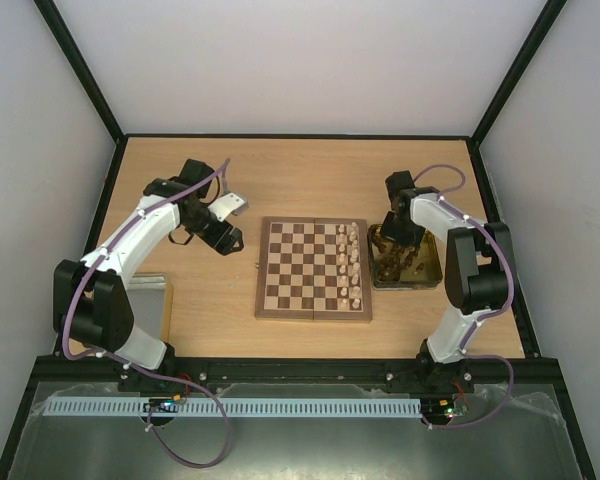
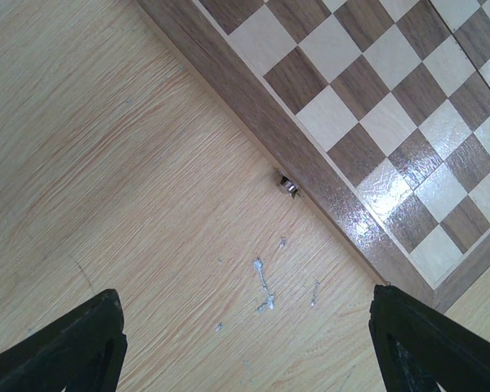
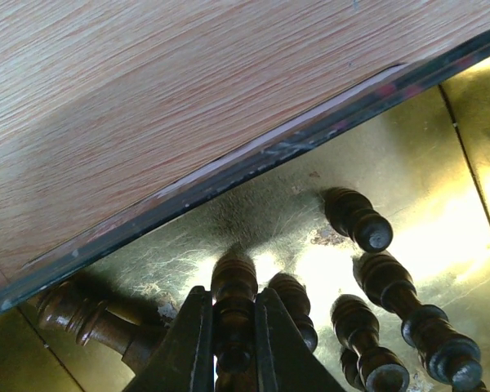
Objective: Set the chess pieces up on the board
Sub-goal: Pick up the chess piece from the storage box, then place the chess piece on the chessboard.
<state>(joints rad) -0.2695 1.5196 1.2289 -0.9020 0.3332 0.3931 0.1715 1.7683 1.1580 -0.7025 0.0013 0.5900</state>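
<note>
the right gripper [image 3: 233,314] is clamped tight on a dark brown turned-wood chess piece [image 3: 233,273] inside the shiny yellow rectangular tray [image 3: 408,155], right of centre in the top view, among other dark pieces [image 3: 367,224]. the square checkered wooden board [image 1: 313,270] sits mid-frame, cream pieces [image 1: 352,262] lined along its right columns. the left gripper [image 2: 245,310] gapes wide, holding nothing, over light wooden table [image 2: 106,163] by the board's border

Found board [image 1: 313,270] at middle of counter [image 1: 310,170]. Noted chess pieces [image 1: 352,262] set on its two rightmost files. Located tray [image 3: 408,155] just right of board, further pieces [image 3: 361,219] lying inside. Recorded left gripper [image 2: 243,294] above counter at board's left edge, right gripper [image 3: 233,294] down inside tray among those pieces.
</note>
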